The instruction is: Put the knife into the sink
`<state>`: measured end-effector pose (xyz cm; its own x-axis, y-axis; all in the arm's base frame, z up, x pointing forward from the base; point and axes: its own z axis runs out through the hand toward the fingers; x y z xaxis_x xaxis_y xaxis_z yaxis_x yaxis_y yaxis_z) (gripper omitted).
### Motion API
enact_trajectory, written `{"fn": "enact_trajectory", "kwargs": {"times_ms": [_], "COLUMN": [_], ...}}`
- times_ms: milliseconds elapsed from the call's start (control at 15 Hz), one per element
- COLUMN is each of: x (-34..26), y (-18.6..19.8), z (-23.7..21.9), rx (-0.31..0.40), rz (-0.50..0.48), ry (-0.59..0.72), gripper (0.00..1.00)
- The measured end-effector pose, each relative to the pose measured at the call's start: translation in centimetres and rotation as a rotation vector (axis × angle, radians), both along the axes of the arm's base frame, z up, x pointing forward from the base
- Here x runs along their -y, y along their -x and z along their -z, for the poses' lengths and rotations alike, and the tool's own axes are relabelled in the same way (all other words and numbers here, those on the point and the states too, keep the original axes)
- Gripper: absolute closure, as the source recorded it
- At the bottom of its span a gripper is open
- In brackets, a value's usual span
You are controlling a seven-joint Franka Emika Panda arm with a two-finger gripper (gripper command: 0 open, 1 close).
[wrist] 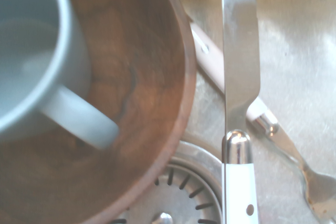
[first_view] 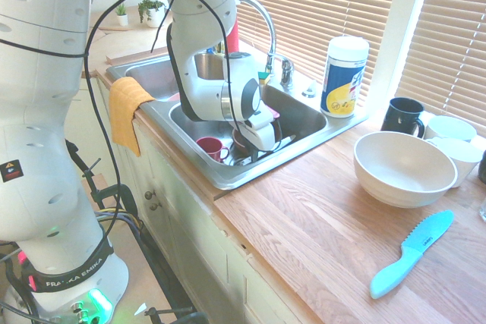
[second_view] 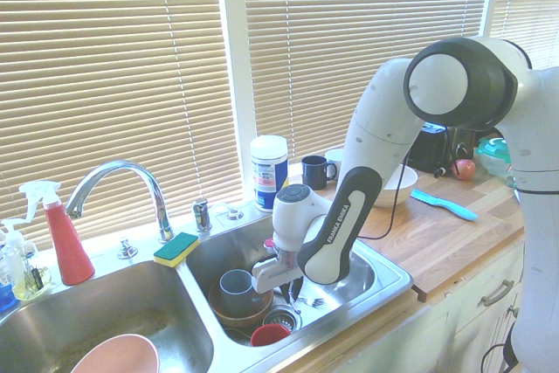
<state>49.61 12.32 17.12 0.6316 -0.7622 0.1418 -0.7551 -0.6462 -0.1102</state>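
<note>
The claw (second_view: 292, 301) is clenched on the knife (wrist: 240, 72), down inside the nearer basin of the sink (first_view: 223, 177) as the first exterior view shows it. The fingertips are small and dark in both exterior views, and their exact hold on the handle is hard to make out. The wrist view shows a broad silver blade, a shiny collar and a white handle with a rivet, its end cut off by the picture's edge. Whether the knife touches the basin floor I cannot tell.

It crosses over a pale-handled fork (wrist: 289, 142); the fork's tines are cut off in the wrist view, though they show faintly in the second exterior view. Just beside the blade is a brown bowl (wrist: 184, 103), cropped, with a grey-blue mug (wrist: 68, 56) in it. The bowl's rim partly hides the drain strainer (wrist: 202, 198). A red mug (first_view: 212, 148) is near the bowl.

In the other basin, a pink bowl (second_view: 118, 361) is cut off by the picture's edge. A sponge (second_view: 176, 249) lies on the divider's back end, by the faucet (second_view: 148, 183). Farther out, on the bench (first_view: 304, 240), are a cream bowl (first_view: 406, 170), partly covering white cups (first_view: 459, 155), and a turquoise serrated knife (first_view: 412, 254).
</note>
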Motion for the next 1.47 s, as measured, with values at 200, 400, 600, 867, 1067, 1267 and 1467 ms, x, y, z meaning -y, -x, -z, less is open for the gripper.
{"fn": "enact_trajectory", "kwargs": {"times_ms": [200, 400, 600, 867, 1067, 1267, 1467], "x": [0.5, -0.2, -0.8, -0.7, -0.6, -0.5, -0.2], "y": [0.0, -0.2, -0.4, -1.0, -1.2, -1.5, -1.5], "z": [1.1, 1.9, 2.5, 2.4, 2.4, 2.8, 3.2], "rx": [-0.005, -0.010, -0.016, -0.018, -0.026, -0.029, -0.036], "rz": [0.003, 0.002, 0.012, 0.018, 0.023, 0.026, 0.032], "ry": [-0.007, -0.013, -0.018, -0.008, 0.003, 0.003, 0.003], "gripper": [1.00, 1.00, 0.00, 0.00, 0.00, 0.00, 0.00]}}
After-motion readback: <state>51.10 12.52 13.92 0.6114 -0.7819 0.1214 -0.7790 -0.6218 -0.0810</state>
